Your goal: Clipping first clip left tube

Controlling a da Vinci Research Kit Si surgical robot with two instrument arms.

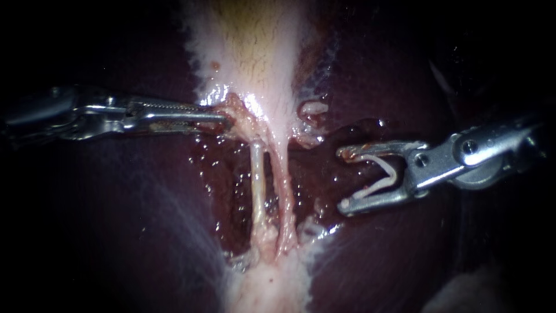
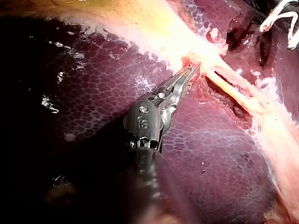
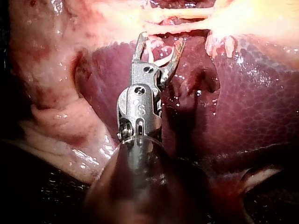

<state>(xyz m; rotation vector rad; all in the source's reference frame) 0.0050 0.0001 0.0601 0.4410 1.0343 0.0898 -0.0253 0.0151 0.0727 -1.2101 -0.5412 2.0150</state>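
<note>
Endoscope: the left tube [image 1: 258, 185] runs up-and-down beside the right tube [image 1: 284, 185]. My right instrument [image 1: 343, 178], its jaws wide apart and holding a white clip [image 1: 368, 191], stands beyond the right tube with its mouth facing both. My left instrument [image 1: 223, 117] is clamped on pale tissue [image 1: 255, 64].

Left wrist: that grip sits just beside where the tubes begin.

Right wrist: the tubes lie crosswise just ahead of the clip, and the left tube is probably the farther one.

The right tube [image 1: 284, 191] lies just right of the left tube [image 1: 258, 185]. Left of that tube's upper end, the left instrument [image 1: 225, 119] grips the gallbladder [image 1: 255, 52]. Well right, the right instrument [image 1: 343, 178] holds a clip [image 1: 376, 188]. The liver [image 1: 145, 220] lies beneath.
</note>
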